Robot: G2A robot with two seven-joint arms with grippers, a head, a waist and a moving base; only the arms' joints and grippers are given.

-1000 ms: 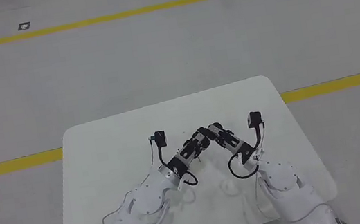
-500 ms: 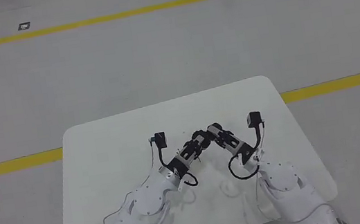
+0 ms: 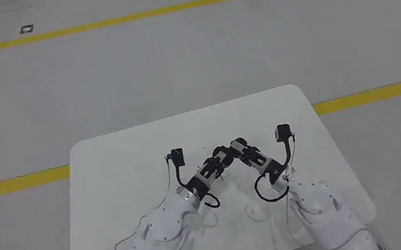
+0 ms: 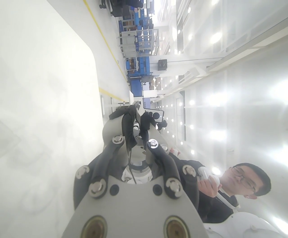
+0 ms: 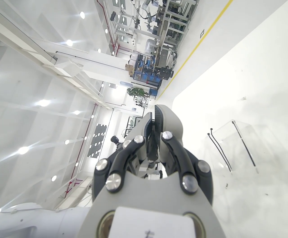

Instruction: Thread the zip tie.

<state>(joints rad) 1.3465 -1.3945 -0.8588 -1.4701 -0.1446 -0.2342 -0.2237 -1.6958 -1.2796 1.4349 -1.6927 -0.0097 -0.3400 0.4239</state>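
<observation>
Over the middle of the white table (image 3: 115,177) my two grippers meet tip to tip. My left gripper (image 3: 221,157) (image 4: 135,112) is closing on a thin black zip tie (image 4: 130,155), whose strand runs back between its fingers toward the wrist. My right gripper (image 3: 238,149) (image 5: 154,112) is shut, its dark pads pressed together on the tie, which is mostly hidden there. The spot where the two tips touch is too small to make out in the top view.
A clear plastic tray (image 5: 247,135) lies on the table beside my right arm. Spare black zip ties (image 5: 219,151) (image 5: 244,144) lie in and next to it. The table's rounded far corner (image 3: 301,94) is close by.
Both grippers have stayed almost in place, tip to tip, the left one closing and the right one shut.
</observation>
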